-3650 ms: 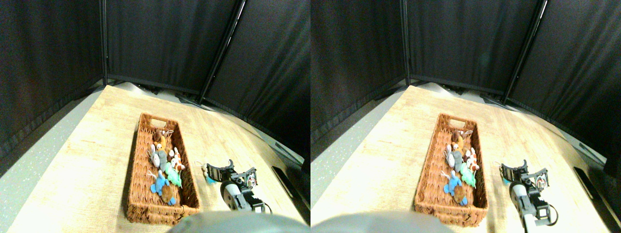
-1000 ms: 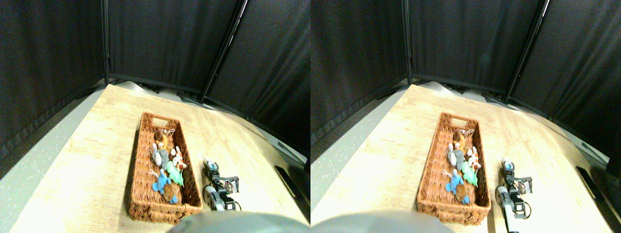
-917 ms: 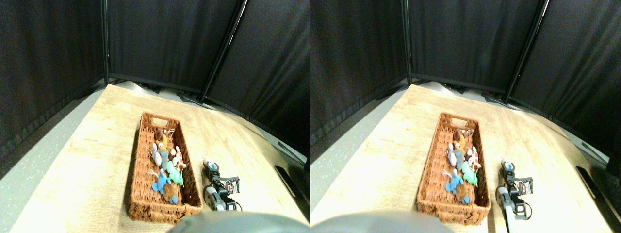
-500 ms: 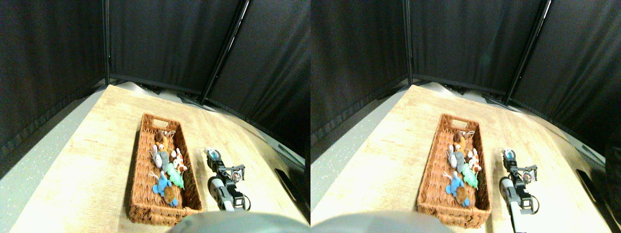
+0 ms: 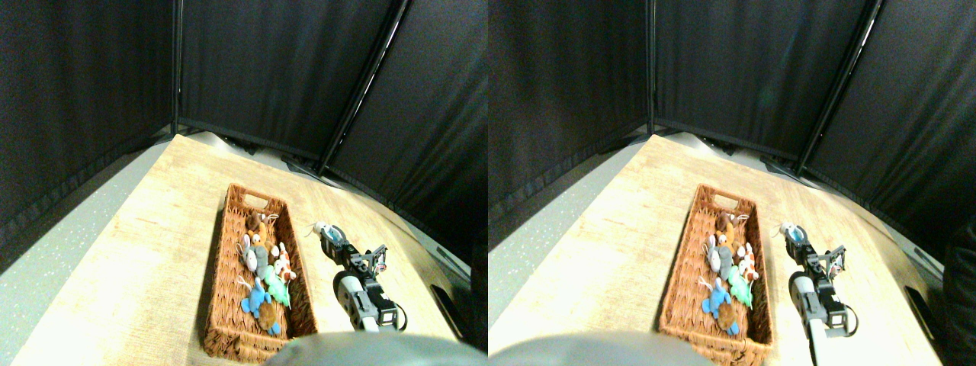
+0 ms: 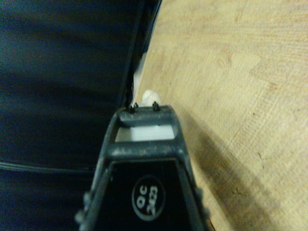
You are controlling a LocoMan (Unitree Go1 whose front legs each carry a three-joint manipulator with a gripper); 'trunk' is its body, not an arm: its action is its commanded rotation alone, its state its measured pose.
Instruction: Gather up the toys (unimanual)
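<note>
— Beside the basket (image 5: 221,305), what had changed?
— The right gripper (image 5: 329,235) had closed on the blue-white toy (image 5: 323,229) and lifted it off the table (image 5: 152,252).
— And the other toys (image 5: 263,271)?
— Already inside; probably only this one remained.

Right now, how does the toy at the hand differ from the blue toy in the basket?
The toy at the hand is pale with a bit of blue, held at the tip of the hand outside the basket. The blue toy is solid blue and lies inside it, near the front end, among other toys. Both are tiny plush figures.
</note>
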